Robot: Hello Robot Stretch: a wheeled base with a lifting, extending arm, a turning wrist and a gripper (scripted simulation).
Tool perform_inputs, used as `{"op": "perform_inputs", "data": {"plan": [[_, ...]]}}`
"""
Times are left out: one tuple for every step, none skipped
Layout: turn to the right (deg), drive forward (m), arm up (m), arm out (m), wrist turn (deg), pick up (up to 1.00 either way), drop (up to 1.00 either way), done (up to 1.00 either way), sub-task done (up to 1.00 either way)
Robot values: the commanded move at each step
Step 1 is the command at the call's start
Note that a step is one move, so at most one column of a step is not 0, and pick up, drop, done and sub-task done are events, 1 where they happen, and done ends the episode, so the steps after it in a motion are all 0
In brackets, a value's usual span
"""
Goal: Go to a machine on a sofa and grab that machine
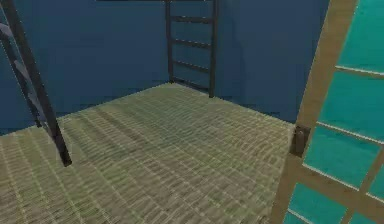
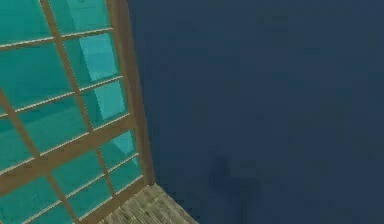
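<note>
A woven straw-coloured floor [image 1: 170,150] runs up to dark blue walls [image 1: 100,50] in the forward view. A dark ladder-like frame [image 1: 192,45] leans against the far wall in the corner. Another dark ladder-like frame [image 1: 35,90] slants across the forward view's left. In the arm side view a dark blue wall [image 2: 270,100] stands close, with a small patch of woven floor [image 2: 155,208] at the bottom.
A wooden-framed door with teal glass panes [image 1: 340,120] stands at the forward view's right edge, a dark handle [image 1: 298,140] on its frame. The same glazed door [image 2: 60,100] takes the arm side view's left. Open floor lies ahead in the middle.
</note>
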Motion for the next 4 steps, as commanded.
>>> {"op": "perform_inputs", "data": {"plan": [[-24.0, 0.0, 0.0, 0.0, 0.0, 0.0, 0.0, 0.0, 0.0], [0.0, 0.8, 0.0, 0.0, 0.0, 0.0, 0.0, 0.0, 0.0], [-42.0, 0.0, 0.0, 0.0, 0.0, 0.0, 0.0, 0.0, 0.0], [0.0, 0.8, 0.0, 0.0, 0.0, 0.0, 0.0, 0.0, 0.0]]}}
